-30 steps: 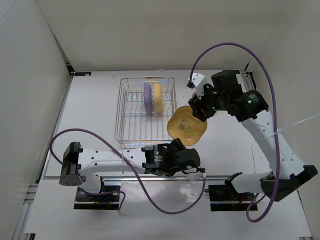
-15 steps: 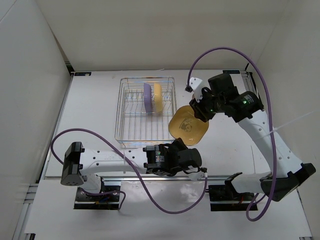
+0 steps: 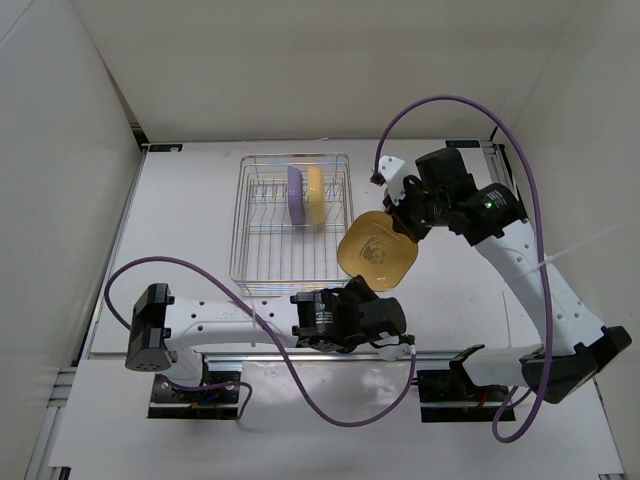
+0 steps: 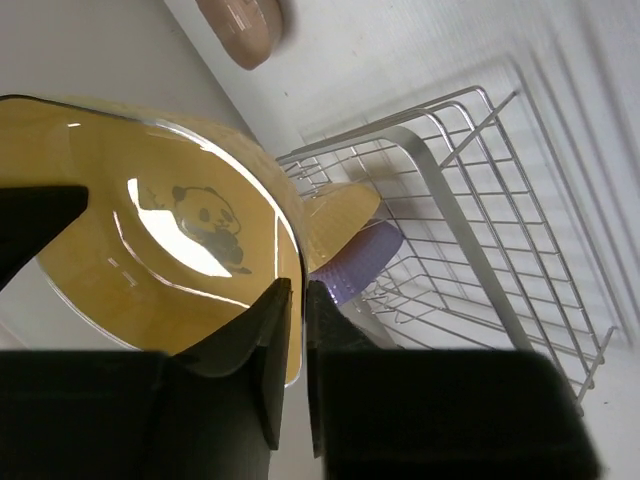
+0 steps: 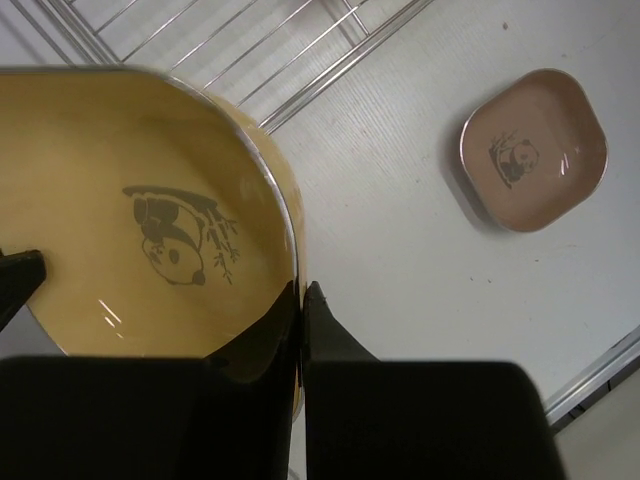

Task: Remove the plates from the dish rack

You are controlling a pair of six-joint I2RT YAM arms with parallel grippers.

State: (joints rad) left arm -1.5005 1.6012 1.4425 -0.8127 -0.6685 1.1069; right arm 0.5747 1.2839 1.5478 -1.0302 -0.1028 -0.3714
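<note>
from above, the yellow panda plate (image 3: pixel 375 258) hangs over the white surface (image 3: pixel 190 230) beside the dish rack (image 3: pixel 240 225), where a purple plate (image 3: pixel 295 196) and another yellow plate (image 3: pixel 316 194) stand upright. left wrist: the left hand (image 4: pixel 297 292) is letting go of its thin rim, which is likely light, stiff and slippery. right wrist: the right hand (image 5: pixel 301 297) clamps the opposite rim; a tan-pink plate (image 5: pixel 533 150) lies on roomy surface nearby.

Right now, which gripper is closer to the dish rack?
Left, narrowly. The left gripper sits by the near right corner of the dish rack, opening around the near rim of the yellow plate. The right gripper holds its far rim, farther off the rack's right side.
</note>
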